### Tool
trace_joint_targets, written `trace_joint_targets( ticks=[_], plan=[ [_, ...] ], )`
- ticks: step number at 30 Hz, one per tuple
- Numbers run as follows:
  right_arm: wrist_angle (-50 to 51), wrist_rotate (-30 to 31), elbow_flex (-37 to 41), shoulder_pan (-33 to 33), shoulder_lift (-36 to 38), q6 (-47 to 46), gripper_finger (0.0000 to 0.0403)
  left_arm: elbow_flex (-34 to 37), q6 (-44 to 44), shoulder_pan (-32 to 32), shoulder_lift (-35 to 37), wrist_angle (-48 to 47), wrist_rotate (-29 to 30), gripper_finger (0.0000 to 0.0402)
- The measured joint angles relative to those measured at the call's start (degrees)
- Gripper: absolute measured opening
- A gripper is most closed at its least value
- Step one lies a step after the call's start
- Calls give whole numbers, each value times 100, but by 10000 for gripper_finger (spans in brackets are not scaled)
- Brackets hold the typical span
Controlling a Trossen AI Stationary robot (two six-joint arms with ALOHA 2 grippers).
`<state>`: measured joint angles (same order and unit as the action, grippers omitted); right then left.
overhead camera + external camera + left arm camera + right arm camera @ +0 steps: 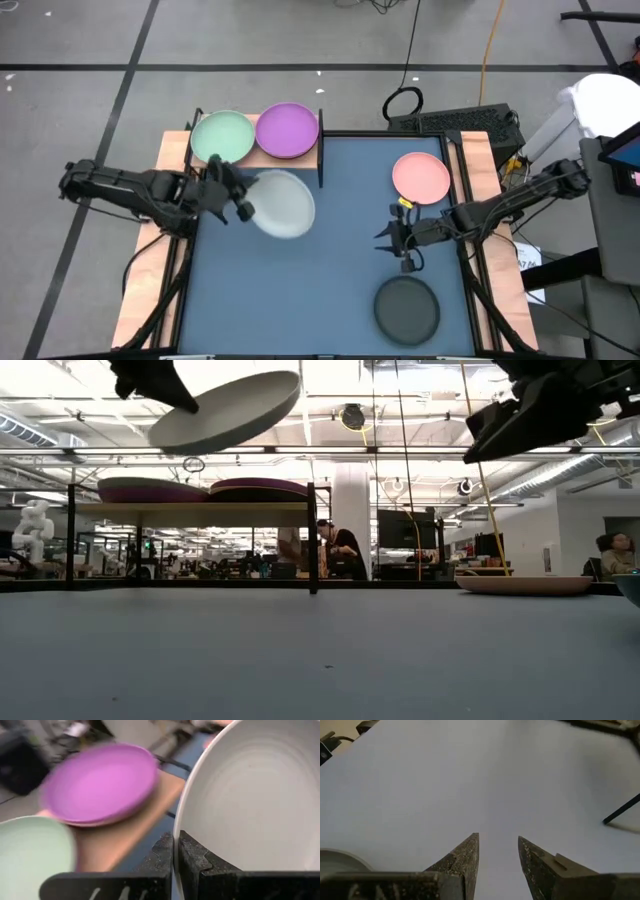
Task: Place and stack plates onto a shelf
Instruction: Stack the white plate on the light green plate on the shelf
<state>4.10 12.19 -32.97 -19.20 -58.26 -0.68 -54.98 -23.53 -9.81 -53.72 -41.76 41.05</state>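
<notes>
I keep the left gripper (176,862) pinching the rim of the whitish plate (285,203), lifted and tilted to clear the shelf (312,152) just ahead. The right gripper (498,865) waits, spread and empty, near the pink plate (421,177).

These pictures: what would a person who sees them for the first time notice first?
First, the whitish plate, tilted in the air, pinched at its rim by the left gripper just in front of the shelf. On that shelf a pale green plate and a purple plate lie side by side. The right gripper hangs open and empty above the table, between a pink plate and a black plate.
</notes>
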Motion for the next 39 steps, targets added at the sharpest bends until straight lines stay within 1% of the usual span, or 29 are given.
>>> trace_joint_targets(
  ticks=[2,4,8,12,15,18,21,26,32,35,39],
  plan=[
    [2,1,0,55,93,171,118,0,-65,199,196,68,260,10],
    [0,0,1,117,192,336,118,0,-76,448,391,251,341,10],
    [0,0,0,231,373,602,118,0,-45,986,758,664,265,10],
    [0,0,0,308,510,741,118,0,185,1539,1057,777,250,10],
    [0,0,0,317,577,769,118,0,193,2058,1252,774,254,10],
    [0,0,0,317,619,806,118,0,5,2617,1395,735,227,10],
    [0,0,0,317,632,799,118,0,50,3126,1496,657,190,10],
    [2,0,0,317,632,787,118,0,48,3916,1554,393,-230,10],
    [4,0,2,315,630,784,118,0,-59,4897,1545,-17,-474,10],
    [5,-2,0,315,630,741,118,0,-98,5357,1540,-14,-821,10],
    [5,-2,1,315,630,740,118,0,-109,5992,1472,-58,-1665,10]
  ],
)
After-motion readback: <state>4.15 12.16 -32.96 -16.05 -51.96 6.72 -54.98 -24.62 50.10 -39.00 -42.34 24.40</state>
